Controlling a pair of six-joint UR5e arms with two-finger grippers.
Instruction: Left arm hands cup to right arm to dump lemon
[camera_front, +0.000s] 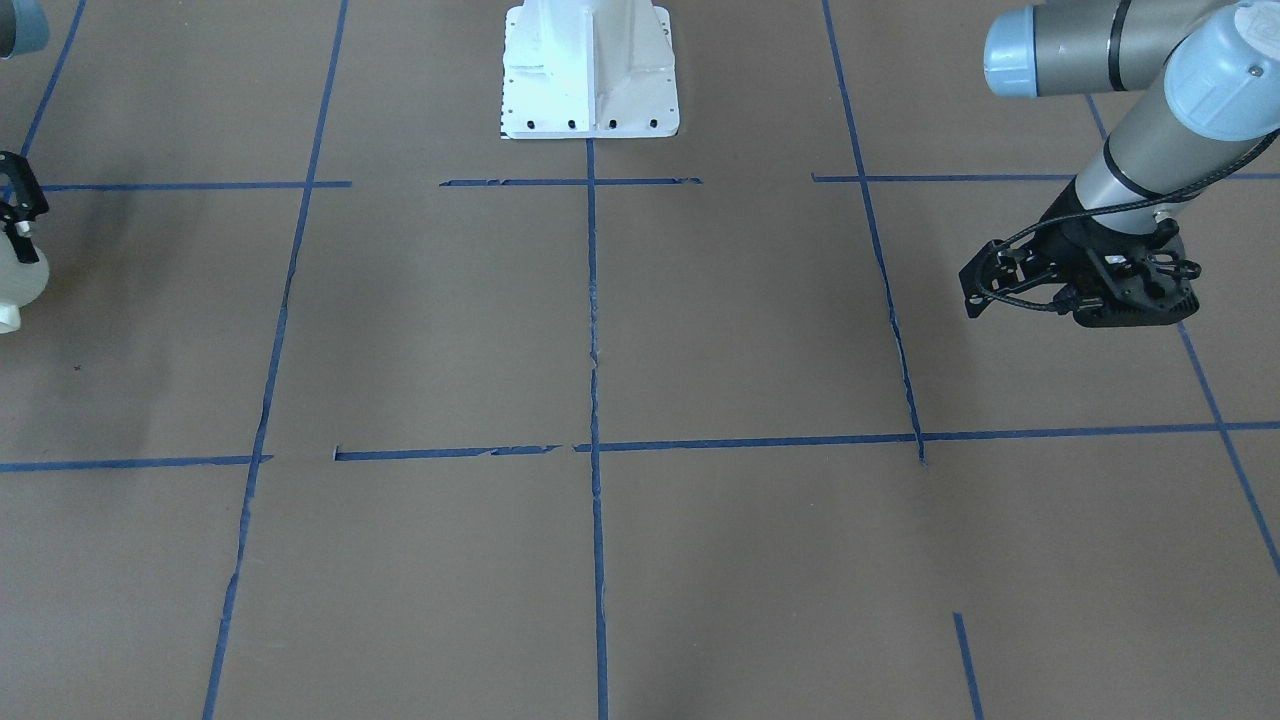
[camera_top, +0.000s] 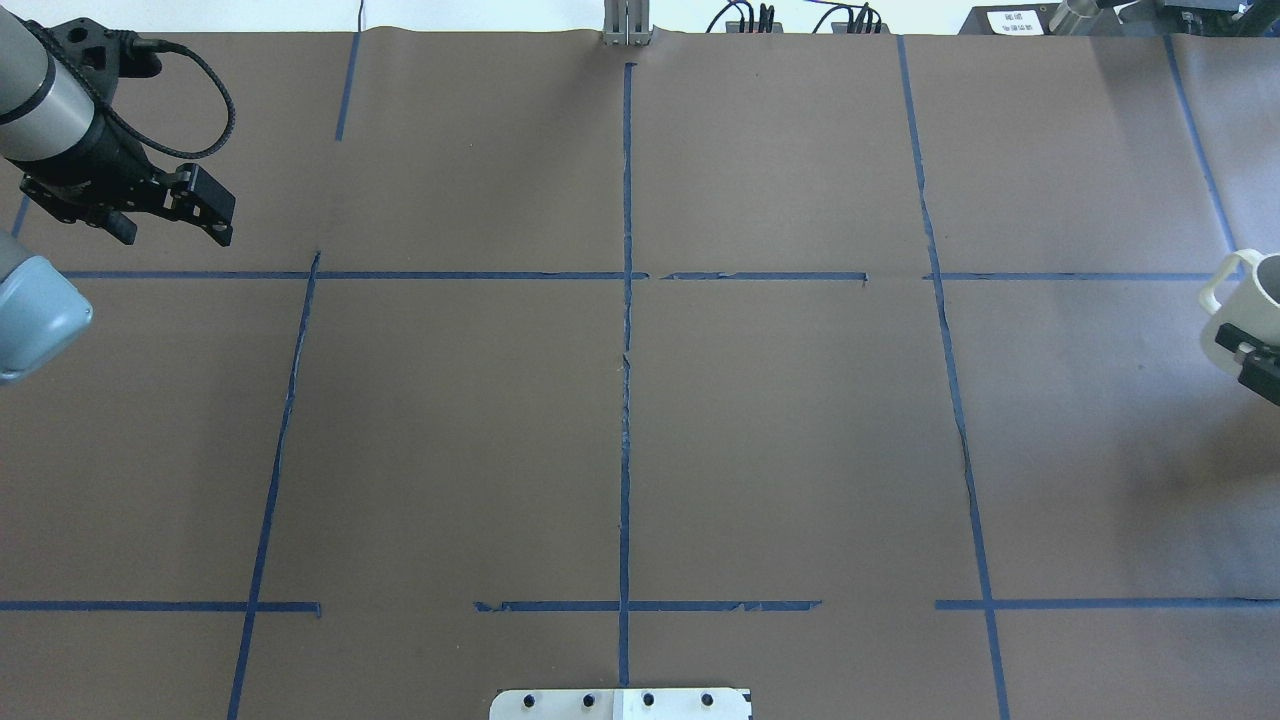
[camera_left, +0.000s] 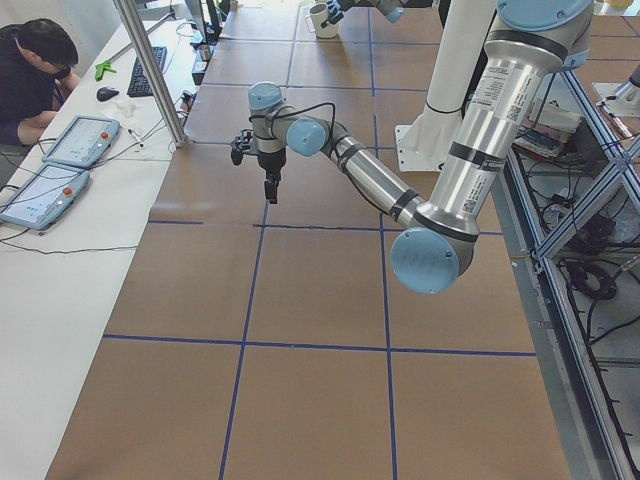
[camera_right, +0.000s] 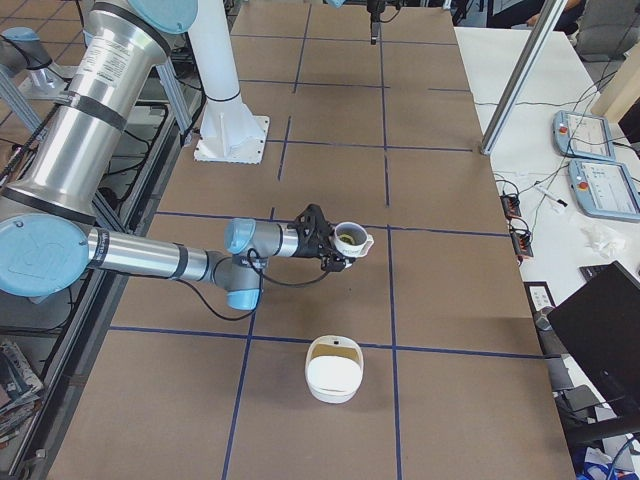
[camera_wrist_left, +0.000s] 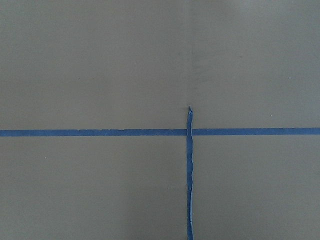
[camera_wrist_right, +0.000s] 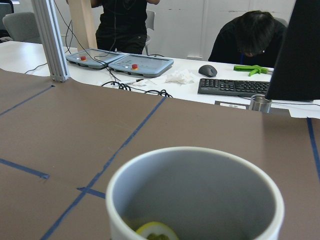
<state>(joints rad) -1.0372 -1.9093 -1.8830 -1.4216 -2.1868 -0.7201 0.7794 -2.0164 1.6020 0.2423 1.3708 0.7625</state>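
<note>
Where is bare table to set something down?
The middle squares before the white base are bare. The left gripper hovers over the left far corner. The right end is busier: the right gripper holds the cup near a white container.

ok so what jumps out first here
The right gripper holds the white mug over the right end of the table, a lemon piece lying inside it. A white bowl sits on the table nearby, and the left gripper hangs empty over the far left end.
</note>
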